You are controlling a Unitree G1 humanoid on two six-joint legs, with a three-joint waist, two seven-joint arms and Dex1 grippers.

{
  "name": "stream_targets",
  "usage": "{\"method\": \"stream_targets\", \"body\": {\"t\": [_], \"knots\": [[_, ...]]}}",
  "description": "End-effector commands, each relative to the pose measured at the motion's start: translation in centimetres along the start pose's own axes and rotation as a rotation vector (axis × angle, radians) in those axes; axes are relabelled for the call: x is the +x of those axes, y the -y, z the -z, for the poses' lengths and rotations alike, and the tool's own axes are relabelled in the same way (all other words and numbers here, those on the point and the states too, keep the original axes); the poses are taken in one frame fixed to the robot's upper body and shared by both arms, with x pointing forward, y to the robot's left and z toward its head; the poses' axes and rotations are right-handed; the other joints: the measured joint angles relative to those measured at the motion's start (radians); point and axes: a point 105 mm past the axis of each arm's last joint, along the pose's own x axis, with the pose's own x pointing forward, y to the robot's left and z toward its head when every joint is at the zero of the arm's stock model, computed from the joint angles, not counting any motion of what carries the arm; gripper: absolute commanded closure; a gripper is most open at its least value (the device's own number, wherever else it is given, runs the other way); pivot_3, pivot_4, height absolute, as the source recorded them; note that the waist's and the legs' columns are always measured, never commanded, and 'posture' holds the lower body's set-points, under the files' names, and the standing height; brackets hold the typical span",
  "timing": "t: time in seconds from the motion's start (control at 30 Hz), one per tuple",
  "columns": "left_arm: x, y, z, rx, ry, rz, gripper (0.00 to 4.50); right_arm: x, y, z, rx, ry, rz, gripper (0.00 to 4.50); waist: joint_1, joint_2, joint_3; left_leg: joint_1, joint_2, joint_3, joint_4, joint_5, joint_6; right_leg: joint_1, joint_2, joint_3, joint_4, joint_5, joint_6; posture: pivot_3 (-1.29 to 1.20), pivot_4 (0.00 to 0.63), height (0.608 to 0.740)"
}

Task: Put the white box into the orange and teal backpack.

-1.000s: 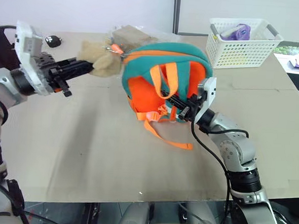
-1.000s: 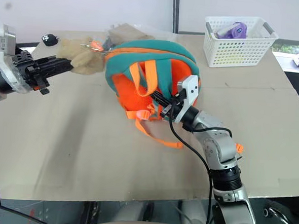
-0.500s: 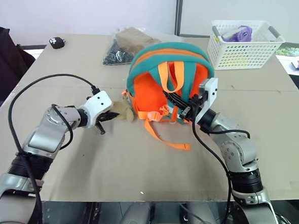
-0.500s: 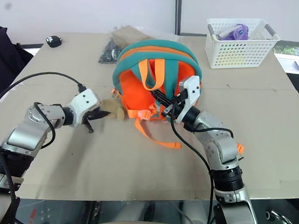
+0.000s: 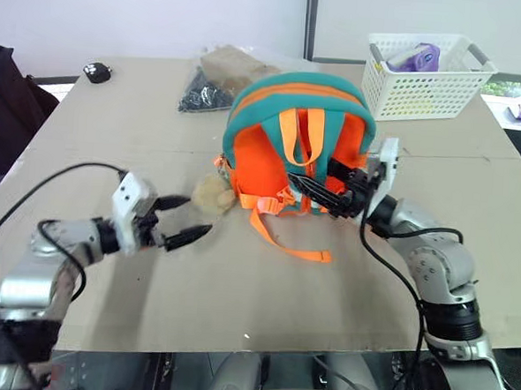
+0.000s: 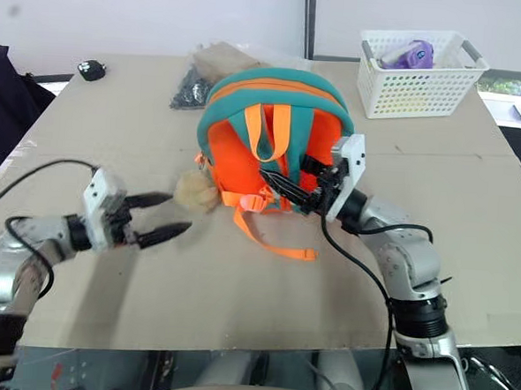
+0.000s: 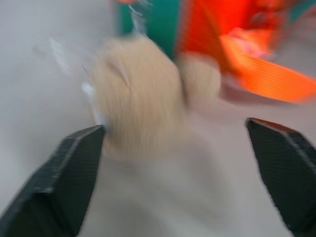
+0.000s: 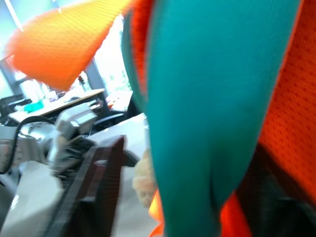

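Table (image 5: pixel 237 291): broad, covered in tan board, bearing everything below.

Orange and teal backpack (image 5: pixel 299 140): upright near the table's middle, strap side facing the robot, orange straps trailing onto the board. The white box can be seen from here.

Right gripper (image 5: pixel 318 190): pushed in against the backpack's orange panel among the straps, fingers spread apart; the wrist view has a teal strap between them, but whether they touch it I cannot tell.

Left gripper (image 5: pixel 184 219): low over the board to the backpack's left, fingers spread wide, nothing between them.

White perforated basket (image 5: pixel 422 77): far right corner, a purple item inside.

Clear plastic bag (image 5: pixel 216 77): behind the backpack, dark small pieces and a tan block within.

Tan plush ball (image 5: pixel 212 192): on the board at the backpack's lower left edge, just ahead of the left gripper's fingertips.

Small black object (image 5: pixel 97 70): far left corner.
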Motion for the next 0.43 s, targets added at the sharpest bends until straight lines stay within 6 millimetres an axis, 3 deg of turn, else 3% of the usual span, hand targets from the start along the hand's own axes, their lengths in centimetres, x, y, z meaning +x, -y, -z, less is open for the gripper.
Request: {"method": "stream_targets", "body": {"t": [0.03,0.1,0.17,0.23,0.43], "knots": [[-2.7,1.5,0.3,-0.03,-0.003,0.007,0.0,-3.4,-1.0,-0.7,-0.052,-0.056,-0.049,0.06,0.009,0.001,0.0,0.0,0.0,0.0,0.0,0.0,0.001,0.001,0.0,0.0,-0.001,0.0,0.0,0.0,0.15,0.74],[-2.7,3.1,1.8,-0.05,-0.039,0.002,0.0,-6.3,-0.1,0.7,-0.124,-0.169,0.008,0.06,0.015,0.0,0.001,0.001,0.0,0.0,0.001,-0.001,0.001,0.003,-0.001,-0.001,-0.002,0.0,0.0,0.0,0.15,0.74],[-1.4,5.1,3.1,-0.063,-0.048,-0.026,0.0,-10.5,1.5,3.0,-0.182,-0.3,0.13,0.06,0.028,0.001,0.0,0.002,-0.001,0.001,0.001,-0.002,0.004,0.006,-0.001,-0.001,-0.006,0.0,0.0,0.0,0.15,0.74],[0.3,5.8,4.0,-0.029,-0.037,-0.078,0.0,-13.3,2.0,4.9,-0.21,-0.347,0.227,0.06,0.039,0.0,0.0,0.004,0.0,0.0,0.001,-0.004,0.006,0.01,-0.002,-0.002,-0.011,0.0,0.0,0.0,0.15,0.74],[3.5,7.1,4.5,0.009,0.021,-0.116,0.0,-16.9,0.5,8.9,-0.214,-0.355,0.305,0.06,0.051,0.004,-0.002,0.009,0.001,0.002,0.0,-0.004,0.006,0.015,0.0,0.0,-0.011,0.001,0.001,0.0,0.15,0.74]]}}
